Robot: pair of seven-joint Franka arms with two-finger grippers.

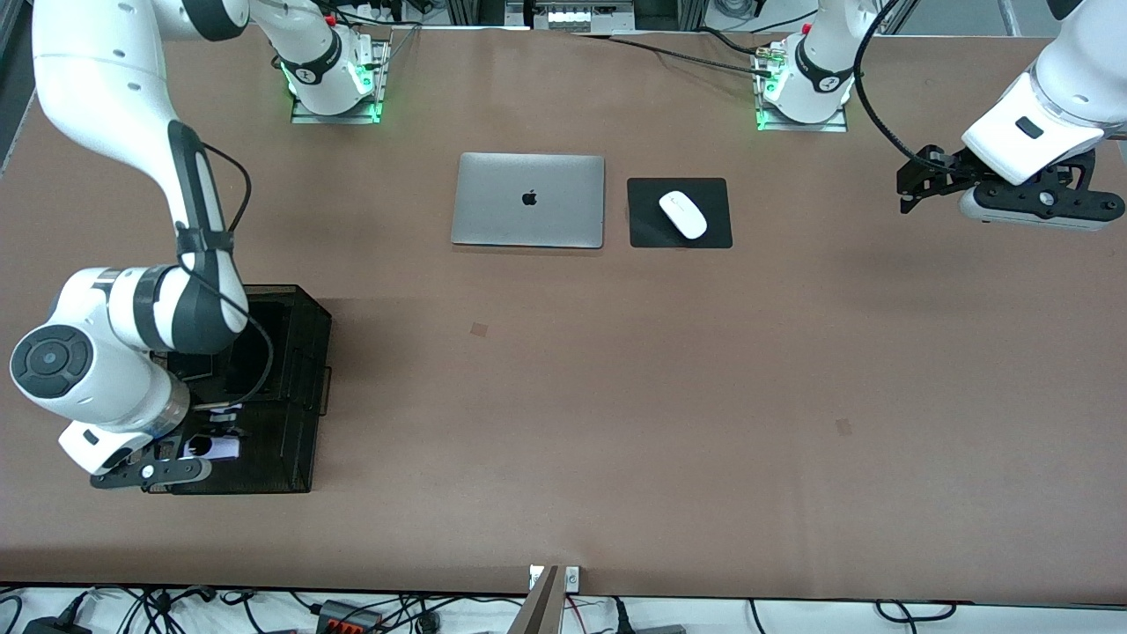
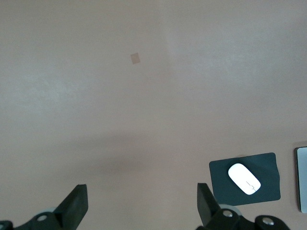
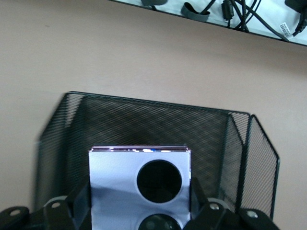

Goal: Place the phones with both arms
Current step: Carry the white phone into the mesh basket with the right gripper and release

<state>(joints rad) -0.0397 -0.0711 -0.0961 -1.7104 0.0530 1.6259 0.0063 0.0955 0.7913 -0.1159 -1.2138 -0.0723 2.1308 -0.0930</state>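
1. While the right gripper (image 1: 189, 449), at the lower left of the front view, pinches the lavender flip phone (image 3: 140, 188) by its side edges, the phone hangs directly over the black mesh organizer (image 1: 295, 414).
2. The phone's face lies roughly flat, parallel to the organizer's floor; I judge the coming move a straight descent.
3. The left gripper (image 2: 142, 205), upper right of the front view, waits with fingers spread over bare table (image 1: 669, 405), well apart.

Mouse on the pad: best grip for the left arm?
Grip the mouse across its narrow width, at mid-length, coming straight down. It lies flat on the pad, long and rounded, so the long sides give the fingers the best seat. The left gripper, open and idle toward the left arm's end of the table, would likely need to turn to its diagonal.
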